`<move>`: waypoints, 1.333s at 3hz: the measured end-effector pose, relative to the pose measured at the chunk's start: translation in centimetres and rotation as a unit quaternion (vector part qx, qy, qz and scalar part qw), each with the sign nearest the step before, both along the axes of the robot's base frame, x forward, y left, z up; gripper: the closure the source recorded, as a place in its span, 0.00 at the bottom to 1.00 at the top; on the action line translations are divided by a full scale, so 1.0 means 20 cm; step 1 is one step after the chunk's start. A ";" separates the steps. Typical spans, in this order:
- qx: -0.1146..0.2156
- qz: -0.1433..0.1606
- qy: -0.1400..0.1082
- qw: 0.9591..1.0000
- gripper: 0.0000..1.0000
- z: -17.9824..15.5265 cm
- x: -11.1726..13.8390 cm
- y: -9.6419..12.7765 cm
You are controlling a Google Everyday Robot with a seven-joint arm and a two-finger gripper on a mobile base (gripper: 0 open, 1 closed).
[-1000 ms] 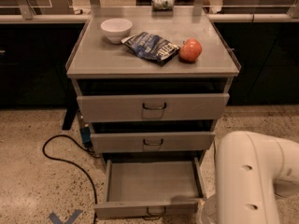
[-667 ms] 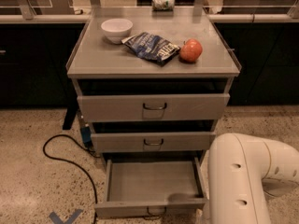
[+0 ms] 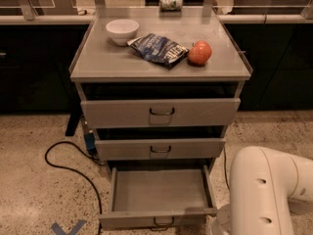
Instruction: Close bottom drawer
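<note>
The bottom drawer (image 3: 161, 192) of the grey metal cabinet (image 3: 161, 72) stands pulled far out, an empty shallow tray with a low front panel and a small dark wire handle (image 3: 163, 223) at the bottom edge of the view. The middle drawer (image 3: 160, 149) and the top drawer (image 3: 160, 112) are each out a little. My white arm (image 3: 266, 192) fills the lower right corner, beside the bottom drawer's right front corner. My gripper is out of view.
On the cabinet top sit a white bowl (image 3: 122, 31), a blue chip bag (image 3: 160, 49) and a red apple (image 3: 200, 53); a can (image 3: 171, 3) lies behind. A black cable (image 3: 68, 163) loops on the speckled floor at the left. Dark counters flank the cabinet.
My white arm has shifted slightly in the lower right corner. The bottom drawer stays pulled out as before.
</note>
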State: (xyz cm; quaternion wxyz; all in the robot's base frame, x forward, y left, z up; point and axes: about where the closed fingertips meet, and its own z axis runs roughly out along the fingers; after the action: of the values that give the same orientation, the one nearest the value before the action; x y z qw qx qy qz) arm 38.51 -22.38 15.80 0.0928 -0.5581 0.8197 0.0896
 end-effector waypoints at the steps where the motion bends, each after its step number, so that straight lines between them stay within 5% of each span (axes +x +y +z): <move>1: 0.038 -0.019 0.001 0.999 0.00 -0.03 0.11 -0.02; 2: 0.063 -0.047 0.016 0.997 0.00 -0.07 0.16 -0.04; 3: 0.099 -0.069 0.007 0.993 0.00 -0.02 0.49 -0.03; 4: 0.099 -0.069 0.007 0.993 0.00 -0.02 0.49 -0.03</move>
State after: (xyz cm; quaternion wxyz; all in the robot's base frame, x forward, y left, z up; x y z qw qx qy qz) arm 48.29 -22.97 15.30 0.1478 -0.4877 0.8438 0.1682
